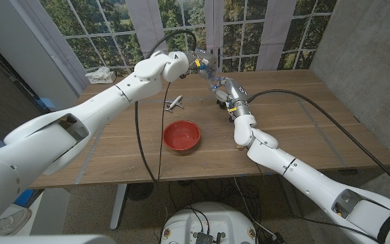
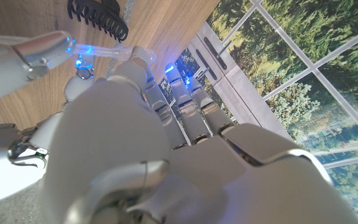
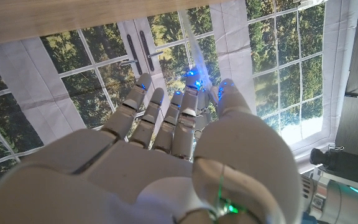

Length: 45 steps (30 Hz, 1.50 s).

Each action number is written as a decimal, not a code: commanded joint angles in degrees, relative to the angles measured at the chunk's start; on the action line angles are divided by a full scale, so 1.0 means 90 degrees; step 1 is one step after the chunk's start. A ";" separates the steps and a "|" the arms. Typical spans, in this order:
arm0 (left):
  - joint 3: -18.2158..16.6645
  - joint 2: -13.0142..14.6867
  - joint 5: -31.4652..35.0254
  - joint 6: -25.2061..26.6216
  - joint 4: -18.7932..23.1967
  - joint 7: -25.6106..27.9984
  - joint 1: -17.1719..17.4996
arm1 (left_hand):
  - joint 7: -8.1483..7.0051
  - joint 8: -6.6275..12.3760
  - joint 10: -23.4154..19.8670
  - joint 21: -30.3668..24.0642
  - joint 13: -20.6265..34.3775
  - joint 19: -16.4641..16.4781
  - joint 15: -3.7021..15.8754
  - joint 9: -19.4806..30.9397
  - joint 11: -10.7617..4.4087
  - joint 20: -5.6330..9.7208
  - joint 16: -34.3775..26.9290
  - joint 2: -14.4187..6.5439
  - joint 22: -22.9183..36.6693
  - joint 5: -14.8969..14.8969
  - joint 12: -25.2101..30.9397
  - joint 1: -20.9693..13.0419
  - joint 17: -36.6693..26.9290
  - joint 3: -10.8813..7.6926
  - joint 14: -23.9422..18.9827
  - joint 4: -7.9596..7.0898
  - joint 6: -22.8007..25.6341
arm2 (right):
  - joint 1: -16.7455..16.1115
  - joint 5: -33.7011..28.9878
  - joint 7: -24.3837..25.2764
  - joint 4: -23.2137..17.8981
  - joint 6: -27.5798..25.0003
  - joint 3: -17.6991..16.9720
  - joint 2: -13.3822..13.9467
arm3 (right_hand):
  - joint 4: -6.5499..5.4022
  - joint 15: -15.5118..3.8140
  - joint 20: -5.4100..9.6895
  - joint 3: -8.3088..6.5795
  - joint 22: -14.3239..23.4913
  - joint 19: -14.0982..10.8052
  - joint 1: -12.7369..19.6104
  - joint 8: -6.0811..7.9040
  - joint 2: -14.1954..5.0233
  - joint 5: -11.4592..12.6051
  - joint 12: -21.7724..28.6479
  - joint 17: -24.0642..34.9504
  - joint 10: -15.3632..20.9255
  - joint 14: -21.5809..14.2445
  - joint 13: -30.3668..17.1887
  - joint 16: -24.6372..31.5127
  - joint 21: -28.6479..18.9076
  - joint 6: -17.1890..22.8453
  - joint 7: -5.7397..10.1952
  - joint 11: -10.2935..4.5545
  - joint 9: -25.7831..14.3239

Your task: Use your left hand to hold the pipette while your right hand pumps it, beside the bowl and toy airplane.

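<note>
Nearest on the wooden table [image 1: 303, 129] sits the red bowl [image 1: 181, 135], and just beyond it, a little to the left, the small toy airplane [image 1: 175, 104] lies on the wood. Both are low and well under the action, so nothing stands in the way.

Further back, up in the air over the far middle of the table, the two hands meet. The left hand [image 1: 180, 64] comes in from the left and the right hand [image 1: 226, 91] rises from the right and from slightly nearer. Between them is the clear pipette [image 1: 206, 73], its long axis slanting from the left hand down and rightward toward the right hand.

In the left wrist view the left hand [image 2: 148, 124] has its fingers curled toward the pipette [image 2: 114, 53], seemingly gripping it. In the right wrist view the right hand [image 3: 185, 143] reaches with fingers close together, the pipette's [image 3: 194, 53] slim end standing just past its fingertips [image 3: 226, 93]; whether they pinch it I cannot tell.

A black hair claw [image 2: 98, 17] lies on the table beyond. The pump, by my reading, hinges on the right hand closing along that slanted axis.
</note>
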<state>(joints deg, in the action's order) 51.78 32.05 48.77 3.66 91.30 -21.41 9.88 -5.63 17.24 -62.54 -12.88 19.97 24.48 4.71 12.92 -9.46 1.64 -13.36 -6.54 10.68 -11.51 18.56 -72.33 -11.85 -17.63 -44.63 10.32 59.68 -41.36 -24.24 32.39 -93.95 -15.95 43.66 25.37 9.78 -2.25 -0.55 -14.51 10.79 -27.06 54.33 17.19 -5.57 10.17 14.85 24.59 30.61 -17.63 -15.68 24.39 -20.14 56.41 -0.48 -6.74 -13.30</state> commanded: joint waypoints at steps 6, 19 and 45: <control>-0.0020 -0.0040 -0.0128 -0.0042 -0.0034 0.0002 -0.0025 | 0.0031 0.0035 -0.0343 -0.0011 0.0445 0.0019 0.1021 0.0026 -0.0310 0.0050 0.0009 -0.0007 0.0019 -0.0026 0.0042 -0.0064 -0.0029 -0.0009 -0.0056 -0.0047 0.0005 | 0.0049 -0.0105 0.0120 0.0165 0.0115 0.0030 -0.0038 | 0.0036 -0.0717 -0.0007 -0.0036 0.0022 -0.0062 0.0181 0.0153 0.0066 0.0037 0.0045 0.0007 0.0131 -0.0066 -0.0012 0.0041 -0.0043 0.0276 0.0022 0.0017 -0.0051; 0.0028 -0.0101 -0.0201 -0.0098 -0.0164 0.0027 -0.0107 | 0.0037 0.0037 -0.0342 -0.0011 0.0468 0.0021 0.1021 0.0031 -0.0309 0.0045 0.0011 -0.0009 0.0020 -0.0031 0.0037 -0.0062 -0.0032 -0.0002 -0.0069 -0.0052 0.0006 | 0.0116 -0.0226 0.0506 0.0497 0.0319 0.0072 -0.0162 | 0.0010 -0.0820 0.0026 -0.0073 0.0027 -0.0100 0.0628 0.0513 0.0178 0.0039 0.0127 0.0022 0.0372 -0.0134 -0.0089 0.0102 -0.0063 0.0608 0.0098 -0.0083 -0.0330; 0.0007 -0.0061 -0.0149 -0.0098 -0.0177 0.0367 -0.0031 | 0.0071 -0.0212 -0.0005 -0.0004 0.0375 -0.0009 0.1014 0.0011 -0.0286 0.0008 0.0091 -0.0032 0.0026 -0.0033 -0.0214 0.0132 -0.0024 0.0115 0.0027 -0.0137 -0.0499 | 0.0128 -0.0225 0.0585 0.0616 0.0528 0.0055 -0.0155 | 0.0016 -0.1047 0.0234 -0.0057 0.0037 -0.0275 0.1011 0.0797 0.0259 0.0012 0.0265 0.0118 0.0750 -0.0325 -0.0195 0.0290 -0.0170 0.1087 -0.0023 -0.0287 -0.0357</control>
<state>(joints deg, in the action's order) 52.27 31.25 47.27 2.67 89.56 -20.13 8.79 -5.33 16.29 -61.80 -12.88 22.34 24.48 5.02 12.96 -10.21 1.65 -13.02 -6.53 10.81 -11.73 17.34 -72.30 -11.84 -17.00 -44.94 9.47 56.82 -40.21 -26.49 38.00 -88.46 -11.43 44.31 23.84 9.87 -2.25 1.25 -14.89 10.78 -29.26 62.51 24.17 -3.25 10.40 17.01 25.39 36.86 -20.08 -17.13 26.57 -21.25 65.40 -0.60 -9.52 -16.48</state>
